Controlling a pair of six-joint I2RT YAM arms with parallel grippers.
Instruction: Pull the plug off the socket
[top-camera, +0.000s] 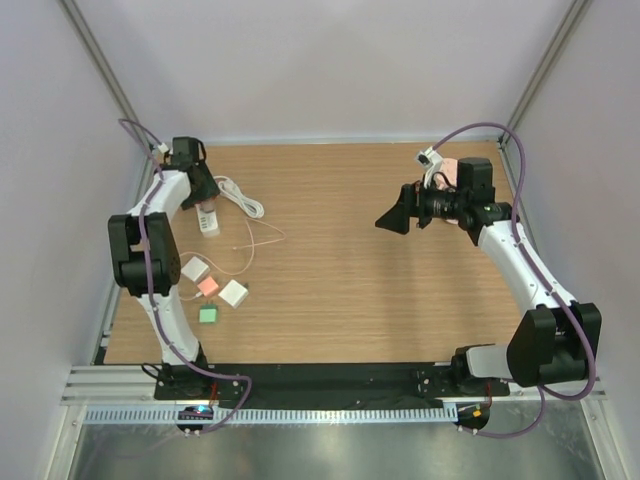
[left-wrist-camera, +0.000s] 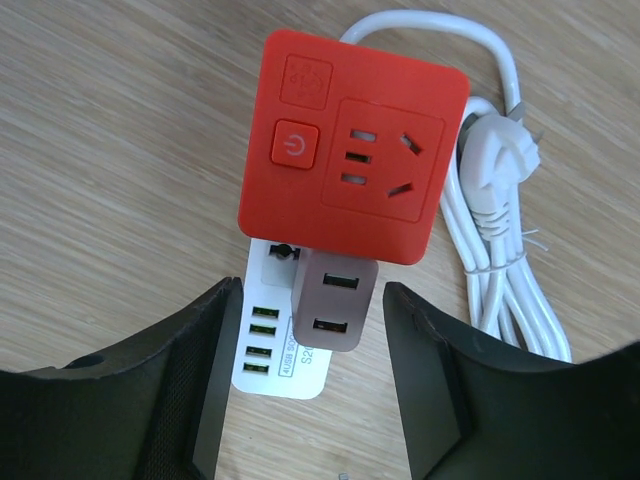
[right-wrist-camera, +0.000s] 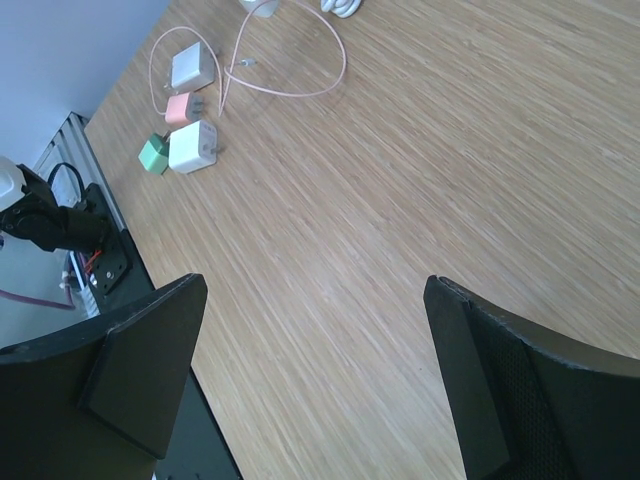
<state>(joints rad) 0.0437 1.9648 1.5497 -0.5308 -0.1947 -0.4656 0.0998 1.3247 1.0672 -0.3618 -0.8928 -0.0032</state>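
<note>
The socket (left-wrist-camera: 350, 150) is a cube with a red top face and a white side that carries a row of green USB ports. It lies at the table's far left (top-camera: 209, 218). A grey-brown plug (left-wrist-camera: 335, 300) with two USB slots sticks out of its white side. My left gripper (left-wrist-camera: 312, 288) straddles this plug with its jaws apart. The right finger sits almost against the plug, and the left finger stands a little off it. My right gripper (top-camera: 395, 218) hangs open above the table's right half, with nothing between its fingers (right-wrist-camera: 150, 340).
The socket's white cable (left-wrist-camera: 500, 200) lies coiled right beside it. Several small chargers (top-camera: 210, 285) and a thin pink cable (top-camera: 250, 240) lie near the left arm. The left wall stands close to the socket.
</note>
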